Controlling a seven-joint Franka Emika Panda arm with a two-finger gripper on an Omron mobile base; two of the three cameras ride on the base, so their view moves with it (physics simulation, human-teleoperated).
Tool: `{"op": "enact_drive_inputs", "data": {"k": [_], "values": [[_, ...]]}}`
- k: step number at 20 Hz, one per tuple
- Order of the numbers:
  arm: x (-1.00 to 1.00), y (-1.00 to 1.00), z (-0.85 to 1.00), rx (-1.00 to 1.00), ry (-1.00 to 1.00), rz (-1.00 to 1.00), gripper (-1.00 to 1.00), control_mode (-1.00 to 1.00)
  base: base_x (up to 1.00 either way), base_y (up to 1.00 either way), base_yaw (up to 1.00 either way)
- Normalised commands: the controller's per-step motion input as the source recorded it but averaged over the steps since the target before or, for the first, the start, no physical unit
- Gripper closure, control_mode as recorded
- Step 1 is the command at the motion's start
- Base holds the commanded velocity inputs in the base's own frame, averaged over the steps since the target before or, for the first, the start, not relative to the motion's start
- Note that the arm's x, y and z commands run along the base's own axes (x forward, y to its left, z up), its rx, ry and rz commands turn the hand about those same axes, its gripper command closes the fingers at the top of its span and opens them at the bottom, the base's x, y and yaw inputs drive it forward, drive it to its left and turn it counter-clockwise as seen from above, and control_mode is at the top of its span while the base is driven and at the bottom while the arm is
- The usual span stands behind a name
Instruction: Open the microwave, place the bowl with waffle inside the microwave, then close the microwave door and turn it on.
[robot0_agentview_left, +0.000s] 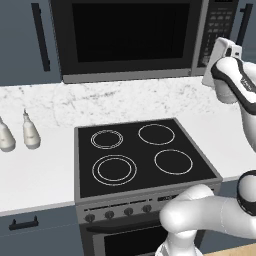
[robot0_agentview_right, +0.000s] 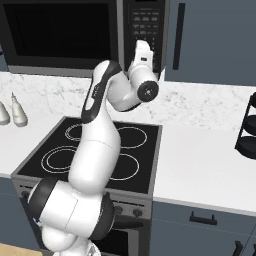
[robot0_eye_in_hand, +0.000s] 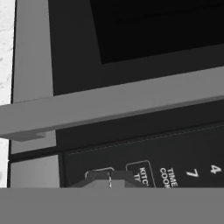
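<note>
The microwave (robot0_agentview_left: 130, 40) hangs above the stove with its door (robot0_agentview_left: 125, 35) closed and the glass dark. My gripper (robot0_agentview_right: 141, 44) is raised at the keypad panel (robot0_agentview_right: 147, 22) on the microwave's right side. In the hand view, which is rolled sideways, the fingertips (robot0_eye_in_hand: 109, 177) stand pressed together right at a low keypad button (robot0_eye_in_hand: 99, 173), with nothing between them. A grey bar (robot0_eye_in_hand: 109, 109) separates the keypad (robot0_eye_in_hand: 175, 153) from the door window (robot0_eye_in_hand: 157, 26). The bowl with waffle is out of view.
A black four-ring stove (robot0_agentview_left: 140, 155) sits below the microwave in a white marble counter (robot0_agentview_left: 35, 170). Two pale bottles (robot0_agentview_left: 30, 132) stand on the counter to the left. A black tiered rack (robot0_agentview_right: 247, 125) stands at the far right.
</note>
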Motion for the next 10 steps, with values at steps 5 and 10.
{"op": "enact_drive_inputs", "data": {"k": [5,10], "values": [[0.0,0.0,-0.15,0.0,-0.1,0.0,1.0,-1.0,0.0,0.0,0.0],[-0.59,-0.06,0.08,0.0,-0.12,0.0,1.0,-1.0,0.0,0.0,0.0]]}}
